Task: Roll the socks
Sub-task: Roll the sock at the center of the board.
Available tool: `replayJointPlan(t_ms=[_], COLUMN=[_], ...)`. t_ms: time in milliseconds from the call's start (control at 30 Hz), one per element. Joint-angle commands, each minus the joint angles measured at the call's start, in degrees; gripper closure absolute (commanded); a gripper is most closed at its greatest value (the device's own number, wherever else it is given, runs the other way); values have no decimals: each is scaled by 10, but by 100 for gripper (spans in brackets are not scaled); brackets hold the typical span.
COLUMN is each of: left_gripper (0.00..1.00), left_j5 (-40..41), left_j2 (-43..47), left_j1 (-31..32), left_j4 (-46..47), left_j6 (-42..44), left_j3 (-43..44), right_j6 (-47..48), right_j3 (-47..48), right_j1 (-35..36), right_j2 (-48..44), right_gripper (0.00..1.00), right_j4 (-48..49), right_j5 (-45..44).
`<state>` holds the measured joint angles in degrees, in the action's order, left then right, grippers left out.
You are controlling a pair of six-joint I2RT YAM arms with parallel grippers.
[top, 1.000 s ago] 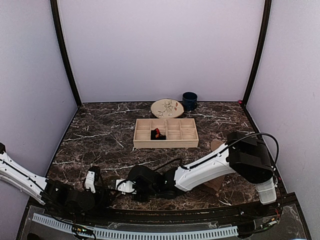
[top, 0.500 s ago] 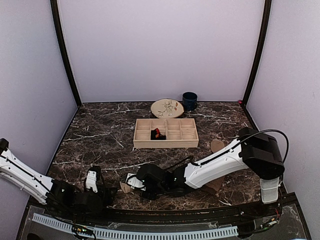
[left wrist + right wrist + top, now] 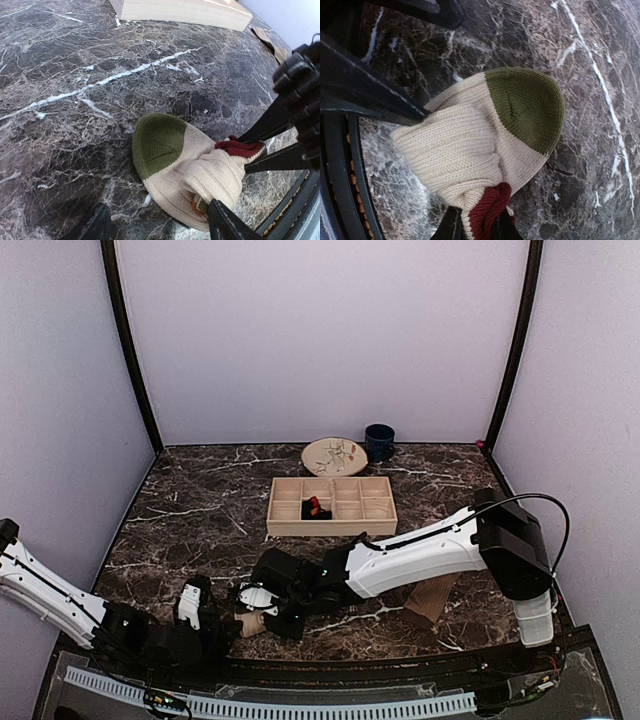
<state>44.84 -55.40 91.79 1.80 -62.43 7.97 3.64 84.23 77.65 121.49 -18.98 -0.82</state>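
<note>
A cream ribbed sock [image 3: 185, 165] with an olive-green toe and maroon cuff lies half rolled on the marble near the front edge, also seen as the sock [image 3: 480, 135] and the sock [image 3: 250, 623]. My right gripper [image 3: 477, 226] is shut on the bunched maroon cuff. My left gripper [image 3: 157, 212] is open beside the roll, with one finger [image 3: 225, 222] touching its cream end. A black and red sock [image 3: 315, 508] sits in a tray compartment. A tan sock [image 3: 432, 602] lies under the right arm.
A wooden compartment tray [image 3: 375, 528] stands mid-table, with a patterned plate [image 3: 335, 456] and a dark blue mug [image 3: 379, 442] behind it. The tray's near wall [image 3: 180, 11] shows far beyond the roll. The black front rail [image 3: 342, 180] runs close beside the sock.
The right gripper swung right, then back left with the cuff, and the rolled sock now shows between the two grippers. The left gripper barely moved and its jaws widened slightly.
</note>
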Motion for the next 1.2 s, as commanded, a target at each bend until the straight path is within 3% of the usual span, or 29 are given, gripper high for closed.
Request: replayJointPlan(t_ms=[0, 333, 567, 833, 967, 1167], left_gripper=[30, 29, 27, 21, 20, 20], left_j5=[-31, -63, -70, -31, -33, -34], left_j2=[16, 7, -8, -85, -120, -121], left_j1=[2, 5, 8, 8, 8, 9], left_j4=[52, 131, 151, 153, 197, 215], left_j6=[56, 140, 175, 179, 217, 250], left_j3=[-21, -26, -22, 0, 9, 16], right_j6=[-11, -7, 5, 16, 21, 24], right_j3=[27, 79, 96, 79, 79, 78], right_j1=[-11, -51, -56, -52, -49, -45], right_j2=[68, 97, 102, 93, 97, 96], right_gripper=[90, 88, 88, 88, 88, 88], right_j4=[-166, -200, -218, -209, -211, -209], right_j5=[101, 187, 197, 209, 207, 206])
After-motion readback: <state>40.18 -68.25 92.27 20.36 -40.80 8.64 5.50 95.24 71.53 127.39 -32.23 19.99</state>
